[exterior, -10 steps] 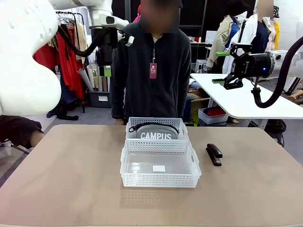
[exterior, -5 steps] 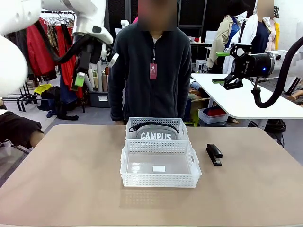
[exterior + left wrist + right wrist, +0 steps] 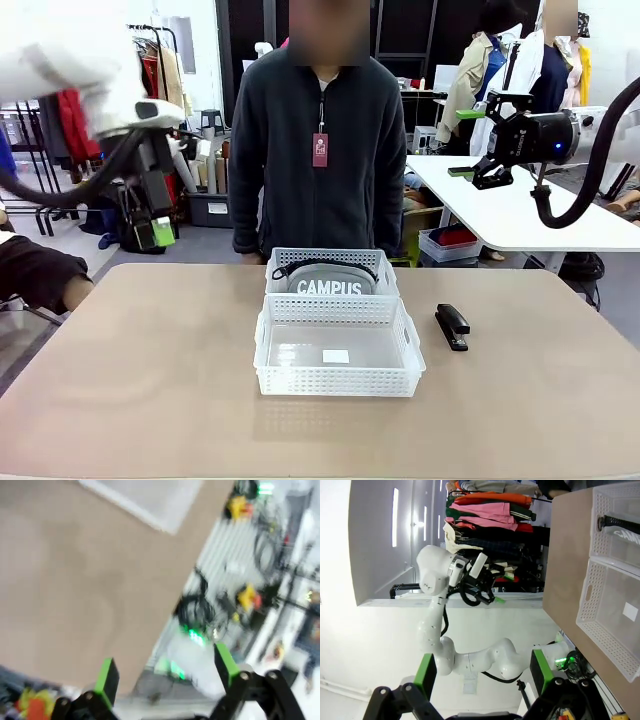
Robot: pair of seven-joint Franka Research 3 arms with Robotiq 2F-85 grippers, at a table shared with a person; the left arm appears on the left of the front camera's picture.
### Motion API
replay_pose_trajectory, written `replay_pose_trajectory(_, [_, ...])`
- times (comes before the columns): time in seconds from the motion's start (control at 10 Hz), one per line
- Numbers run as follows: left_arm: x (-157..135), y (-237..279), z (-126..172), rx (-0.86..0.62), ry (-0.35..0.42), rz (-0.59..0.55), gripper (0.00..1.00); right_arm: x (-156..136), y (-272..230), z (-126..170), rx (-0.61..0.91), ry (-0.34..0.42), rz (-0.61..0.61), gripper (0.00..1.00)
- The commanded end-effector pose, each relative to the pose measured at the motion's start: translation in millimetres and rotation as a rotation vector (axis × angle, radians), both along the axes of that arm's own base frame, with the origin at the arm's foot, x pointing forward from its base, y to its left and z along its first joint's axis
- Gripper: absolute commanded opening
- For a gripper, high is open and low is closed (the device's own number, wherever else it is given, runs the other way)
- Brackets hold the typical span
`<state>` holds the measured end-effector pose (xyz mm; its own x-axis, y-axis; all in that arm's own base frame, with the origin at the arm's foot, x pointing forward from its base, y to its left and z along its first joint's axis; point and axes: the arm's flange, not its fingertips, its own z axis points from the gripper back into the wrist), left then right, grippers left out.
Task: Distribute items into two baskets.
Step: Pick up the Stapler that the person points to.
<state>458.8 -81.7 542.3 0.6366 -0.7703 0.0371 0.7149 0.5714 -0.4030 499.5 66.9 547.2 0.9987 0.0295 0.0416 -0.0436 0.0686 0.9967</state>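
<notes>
Grey CAMPUS pouch (image 3: 337, 284) inside the far basket (image 3: 300, 253), black strap (image 3: 325, 263) arched over its top. Near basket (image 3: 335, 380) touching it, mid-tabletop (image 3: 150, 370), a white label (image 3: 336, 356) on its floor. Black stapler (image 3: 452, 326) flat on the tabletop just beside the near basket, toward the right edge. Left gripper (image 3: 166, 669) raised near the far left corner, blurred, fingers wide, holding nothing. Right gripper (image 3: 482, 662) high beyond the far right corner, fingers wide, empty.
</notes>
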Motion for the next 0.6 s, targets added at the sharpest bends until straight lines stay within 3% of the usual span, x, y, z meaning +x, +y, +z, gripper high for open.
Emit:
replay_pose_trajectory(0.0, [0.5, -0.5, -25.5, -0.08, -0.082, 0.037, 1.0, -0.3, 0.2, 2.1, -0.003, -0.002, 0.002, 1.0])
replay_pose_trajectory(0.1, [11.4, -4.6, -24.6, -0.072, -0.082, -0.009, 1.0, -0.3, 0.2, 2.1, -0.003, -0.002, 0.002, 1.0])
replay_pose_trajectory(0.2, [2.8, 10.3, -16.0, -0.061, -0.041, 0.063, 1.0, -0.3, 0.2, 2.1, -0.003, -0.002, 0.002, 1.0])
replay_pose_trajectory(0.5, [2.8, 10.3, -16.0, -0.061, -0.041, 0.063, 1.0, -0.3, 0.2, 2.1, -0.003, -0.002, 0.002, 1.0])
